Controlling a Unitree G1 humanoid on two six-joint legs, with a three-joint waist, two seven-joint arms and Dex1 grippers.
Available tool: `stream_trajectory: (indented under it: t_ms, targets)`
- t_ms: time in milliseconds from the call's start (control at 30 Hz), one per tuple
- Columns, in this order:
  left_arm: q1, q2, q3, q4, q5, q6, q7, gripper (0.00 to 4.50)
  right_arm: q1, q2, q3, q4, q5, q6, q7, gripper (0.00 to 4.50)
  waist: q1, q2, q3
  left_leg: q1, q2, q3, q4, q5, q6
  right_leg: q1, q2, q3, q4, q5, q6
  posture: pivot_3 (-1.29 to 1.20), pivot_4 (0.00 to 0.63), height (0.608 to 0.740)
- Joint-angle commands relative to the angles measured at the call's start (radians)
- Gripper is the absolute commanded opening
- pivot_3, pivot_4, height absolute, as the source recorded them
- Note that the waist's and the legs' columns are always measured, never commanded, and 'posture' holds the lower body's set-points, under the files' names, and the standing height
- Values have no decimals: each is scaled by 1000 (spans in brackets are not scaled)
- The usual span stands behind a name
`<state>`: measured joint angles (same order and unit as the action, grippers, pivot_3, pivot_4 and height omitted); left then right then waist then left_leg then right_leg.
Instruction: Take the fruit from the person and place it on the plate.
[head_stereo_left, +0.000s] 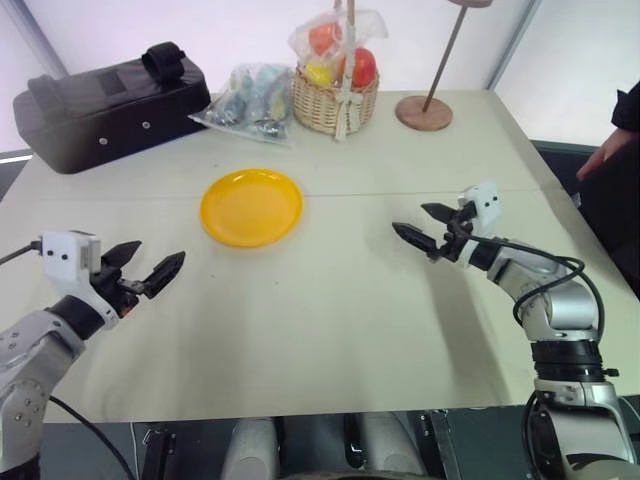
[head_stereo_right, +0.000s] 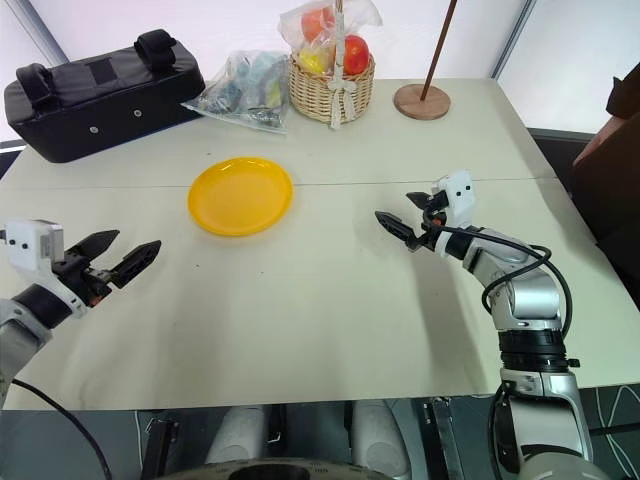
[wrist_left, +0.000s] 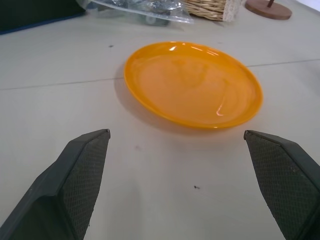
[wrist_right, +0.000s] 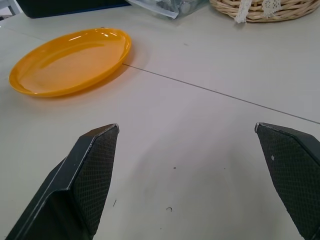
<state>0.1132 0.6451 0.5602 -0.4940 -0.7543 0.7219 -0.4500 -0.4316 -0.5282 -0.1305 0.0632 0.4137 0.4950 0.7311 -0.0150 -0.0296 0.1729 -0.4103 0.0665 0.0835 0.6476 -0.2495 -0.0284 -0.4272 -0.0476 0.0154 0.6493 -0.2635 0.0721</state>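
Beige table (head_stereo_left: 330, 320) holds the plate (head_stereo_left: 251, 207) between both open jaws.

The plate (wrist_left: 192, 82) is showing glossy, smooth orange plastic, catching highlights. The table (head_stereo_left: 330, 330) is looking matt and faintly speckled. The basket (head_stereo_left: 335, 100) is showing woven wicker under clear crinkled plastic wrap. The fingertips (wrist_right: 92, 170) are wearing black cross-hatched pads.

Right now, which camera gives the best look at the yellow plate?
The left wrist view: the plate sits whole and large, just beyond the open left hand, with nothing on it. The right wrist view catches it off to one side at a slant. Both eye views show it whole but small, mid-table.
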Motion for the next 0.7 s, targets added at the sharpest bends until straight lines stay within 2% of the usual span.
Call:
stream_trajectory:
  t_ms: [33,700]
  targets:
    - [-10,-1,-4,-11,8,-26,-2,4500,-7,-3,-15,-41,10,-8,-5,4452,0,0,0,0,0,0,0,0,0,0,0,0,0,0,0,0,150,740]
    - [-21,-1,-14,11,31,-57,-3,4500,-10,1,-13,-33,5,-19,-19,4452,0,0,0,0,0,0,0,0,0,0,0,0,0,0,0,0,150,740]
